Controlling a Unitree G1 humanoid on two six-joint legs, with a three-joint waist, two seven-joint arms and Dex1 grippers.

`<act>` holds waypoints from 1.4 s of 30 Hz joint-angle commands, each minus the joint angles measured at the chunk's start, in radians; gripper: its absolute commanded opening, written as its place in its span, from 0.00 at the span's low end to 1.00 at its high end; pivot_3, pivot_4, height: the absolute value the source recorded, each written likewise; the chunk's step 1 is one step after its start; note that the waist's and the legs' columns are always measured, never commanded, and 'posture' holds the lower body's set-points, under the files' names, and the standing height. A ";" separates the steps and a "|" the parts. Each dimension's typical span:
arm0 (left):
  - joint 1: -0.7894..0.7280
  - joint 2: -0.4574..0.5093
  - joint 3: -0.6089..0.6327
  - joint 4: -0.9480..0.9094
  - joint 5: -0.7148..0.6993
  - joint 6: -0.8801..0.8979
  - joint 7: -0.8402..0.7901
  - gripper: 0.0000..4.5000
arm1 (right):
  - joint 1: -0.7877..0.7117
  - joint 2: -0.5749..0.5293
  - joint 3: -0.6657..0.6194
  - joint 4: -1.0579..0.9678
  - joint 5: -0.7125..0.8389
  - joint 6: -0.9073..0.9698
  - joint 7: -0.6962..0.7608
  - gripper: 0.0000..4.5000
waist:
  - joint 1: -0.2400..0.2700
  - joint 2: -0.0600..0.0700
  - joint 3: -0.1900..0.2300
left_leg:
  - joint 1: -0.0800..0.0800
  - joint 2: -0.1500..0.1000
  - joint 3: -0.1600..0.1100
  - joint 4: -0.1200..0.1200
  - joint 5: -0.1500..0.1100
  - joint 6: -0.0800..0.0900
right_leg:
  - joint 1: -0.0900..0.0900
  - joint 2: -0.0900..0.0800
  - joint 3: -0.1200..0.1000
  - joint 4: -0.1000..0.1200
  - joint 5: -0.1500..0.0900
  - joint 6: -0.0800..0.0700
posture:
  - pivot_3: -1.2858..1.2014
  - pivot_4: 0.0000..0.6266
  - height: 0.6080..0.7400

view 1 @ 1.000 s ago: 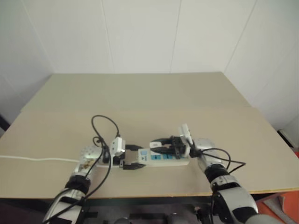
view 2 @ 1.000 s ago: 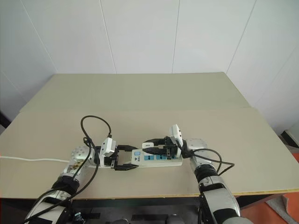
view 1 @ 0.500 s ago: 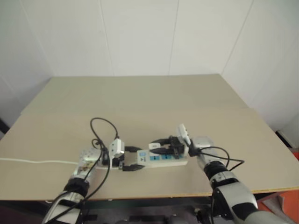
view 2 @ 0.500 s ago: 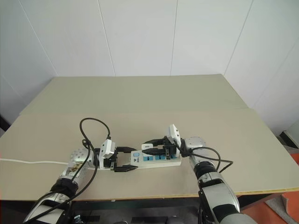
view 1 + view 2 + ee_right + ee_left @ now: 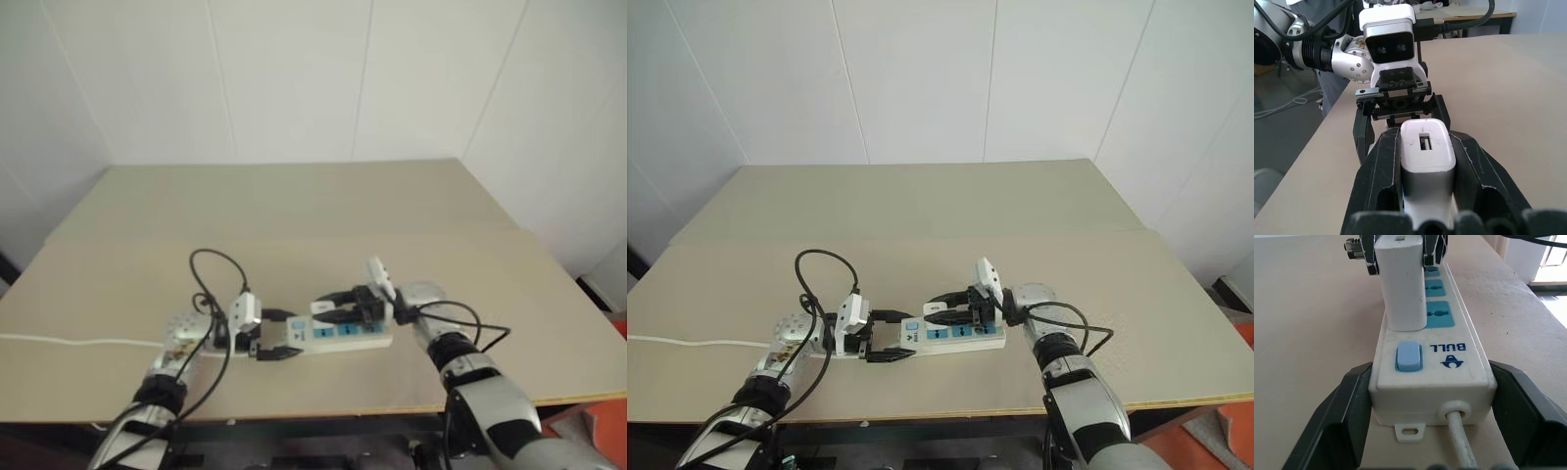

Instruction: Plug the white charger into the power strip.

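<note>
Power strip (image 5: 955, 335) lies lengthwise left-right on the near part of the surface (image 5: 921, 225). Left gripper (image 5: 890, 337), jaws wide, straddles its left, cord end. Right gripper (image 5: 1422, 161) clamps the white charger (image 5: 1401, 281), standing on the strip just beside its blue switch (image 5: 1408, 356).

Bare desk (image 5: 921, 211) lies open beyond the power strip (image 5: 955, 335) and toward both side edges. The strip's cord end is flanked by the left claw (image 5: 890, 336); the charger (image 5: 1400, 284) held by the right claw (image 5: 939, 313) stands over its sockets.
</note>
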 commanded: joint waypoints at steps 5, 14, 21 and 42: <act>0.012 0.008 -0.005 -0.079 -0.003 -0.026 -0.009 0.72 | 0.078 -0.042 0.071 0.107 -0.147 0.006 -0.002 0.62 | 0.004 -0.005 -0.003 | 0.000 0.000 0.000 0.000 0.000 0.000 | 0.000 0.000 0.000 0.000 0.000 -0.001 | 0.52 0.24 1.00; -0.005 0.005 -0.014 -0.081 0.005 0.042 0.013 0.72 | 0.079 -0.053 0.066 0.098 -0.156 -0.005 0.003 0.99 | 0.005 -0.007 -0.005 | 0.000 0.000 0.000 -0.001 0.000 0.000 | 0.000 0.000 -0.001 -0.001 0.000 -0.001 | 0.52 0.24 1.00; -0.050 -0.011 0.046 -0.163 -0.133 0.141 -0.058 0.99 | 0.072 -0.073 0.039 0.077 -0.143 -0.008 -0.002 1.00 | 0.008 -0.009 -0.005 | 0.000 0.000 0.000 -0.001 0.000 0.000 | 0.000 0.000 -0.001 -0.001 -0.001 0.000 | 0.52 0.24 1.00; 0.032 0.388 0.137 -0.319 -0.261 0.191 -0.225 0.99 | 0.153 -0.696 -0.069 -0.544 0.112 0.111 0.081 1.00 | -0.009 0.002 0.042 | -0.036 0.001 0.002 -0.001 0.001 -0.001 | -0.039 0.000 0.001 0.002 0.004 -0.009 | 0.52 0.24 1.00</act>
